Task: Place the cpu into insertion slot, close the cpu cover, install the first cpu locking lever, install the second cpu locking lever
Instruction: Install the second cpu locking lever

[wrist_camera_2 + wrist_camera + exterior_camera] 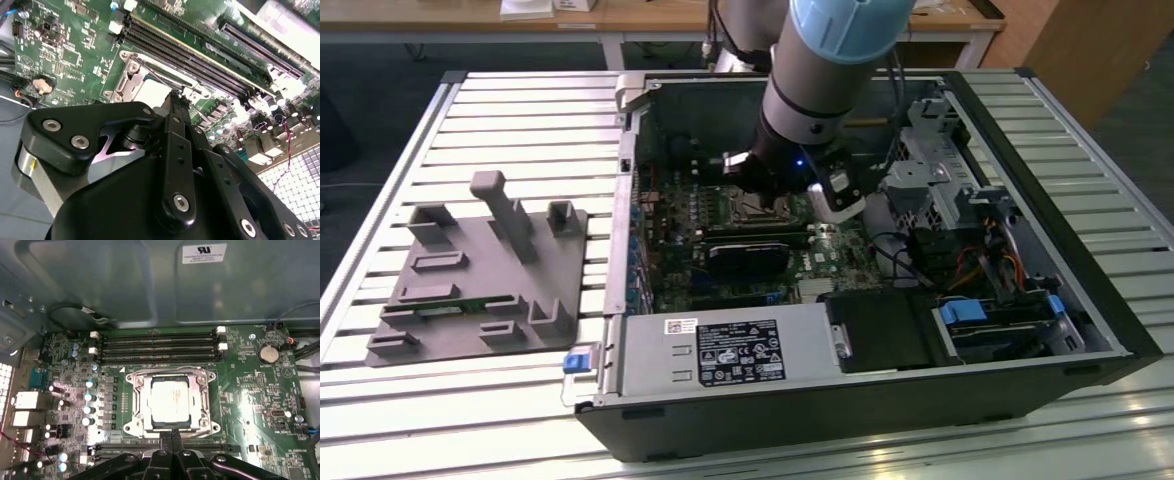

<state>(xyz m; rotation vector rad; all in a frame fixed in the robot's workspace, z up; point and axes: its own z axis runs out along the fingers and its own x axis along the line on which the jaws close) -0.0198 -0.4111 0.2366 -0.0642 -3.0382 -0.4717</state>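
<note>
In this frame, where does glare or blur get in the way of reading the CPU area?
In the first wrist view the cpu top is washed pale by glare, though the cpu cover frame reads sharply. In the second wrist view the pincer body looms dark and soft. In the exterior view the arm shadows the insertion slot.

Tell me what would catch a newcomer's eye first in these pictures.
First, the pale silvery cpu sitting in its square insertion slot on the green motherboard, with the metal cpu cover framing it. The black claw, fingers pressed together, hovers at the socket's edge. In the exterior view, the blue-capped robot arm reaches down into the open computer case.
</note>
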